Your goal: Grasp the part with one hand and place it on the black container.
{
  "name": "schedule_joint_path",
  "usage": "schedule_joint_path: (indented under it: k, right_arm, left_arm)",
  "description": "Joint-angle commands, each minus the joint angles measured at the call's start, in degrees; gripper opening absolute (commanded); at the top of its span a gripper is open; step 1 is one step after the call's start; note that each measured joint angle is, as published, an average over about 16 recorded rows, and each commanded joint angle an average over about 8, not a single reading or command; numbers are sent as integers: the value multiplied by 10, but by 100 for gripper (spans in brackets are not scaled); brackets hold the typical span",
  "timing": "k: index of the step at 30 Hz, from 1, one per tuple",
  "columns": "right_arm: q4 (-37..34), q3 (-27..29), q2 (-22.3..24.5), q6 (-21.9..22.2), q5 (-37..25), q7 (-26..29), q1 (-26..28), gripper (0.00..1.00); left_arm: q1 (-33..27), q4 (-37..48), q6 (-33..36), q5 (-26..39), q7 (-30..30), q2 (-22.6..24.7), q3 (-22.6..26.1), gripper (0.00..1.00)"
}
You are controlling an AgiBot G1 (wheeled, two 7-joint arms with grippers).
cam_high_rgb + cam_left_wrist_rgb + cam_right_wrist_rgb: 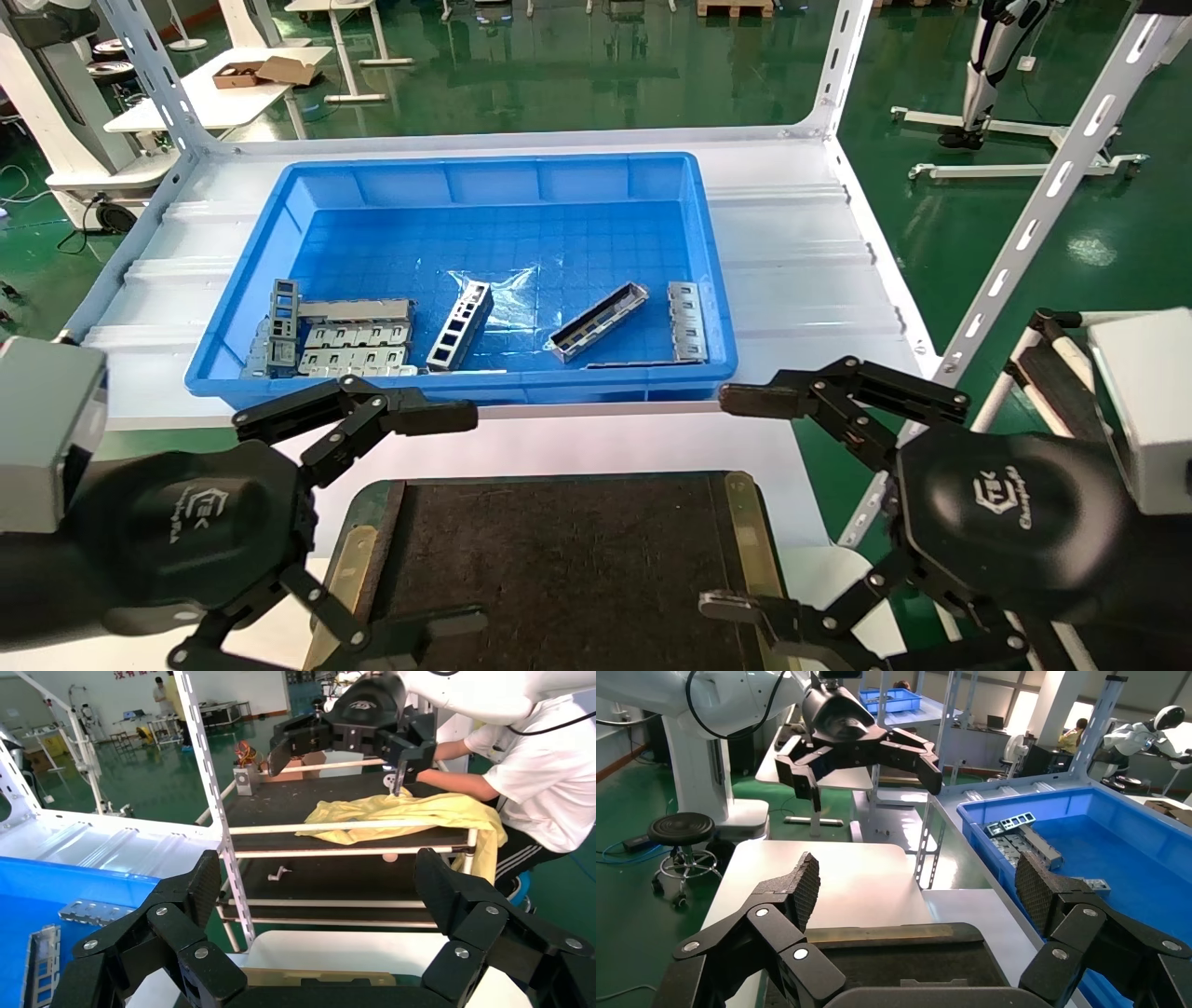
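The part [598, 321], a slim grey metal channel, lies slanted on the floor of the blue bin [242, 252], right of centre. The black container [559, 568] lies flat in front of the bin, with brass strips along its left and right sides. My left gripper [452, 517] hovers open over the container's left edge. Over the container's right edge my right gripper [736, 503] is open too. Both hold nothing. The wrist views show the left gripper's [320, 881] and the right gripper's [919, 881] fingers spread wide above the container [905, 959].
A ladder-like grey piece [460, 326], stacked perforated plates [354, 347] and another plate [687, 321] also lie in the bin. White slotted rack posts [1034, 214] rise at the shelf corners. A side trolley with yellow cloth [400, 815] stands to the right.
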Motion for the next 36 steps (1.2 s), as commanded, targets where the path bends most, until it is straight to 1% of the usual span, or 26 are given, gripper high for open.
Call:
schedule_joint_path:
  k: [1,10,19,27,36]
  right_arm:
    - [0,0,0,0,0,0,0,100]
    - [0,0,0,0,0,0,0,100]
    - [0,0,0,0,0,0,0,100]
    - [0,0,0,0,0,0,0,100]
    - [0,0,0,0,0,0,0,100]
  left_arm:
    - [-2,0,-3,3,1,4,2,100]
    - [-28,-10,-57,51,-11,36,19,100]
    - [-74,9,-146,136,-24,99,51,100]
    - [-114,72,-227,218,-37,166,87,100]
    - [-158,179,-305,298,-43,243,125,100]
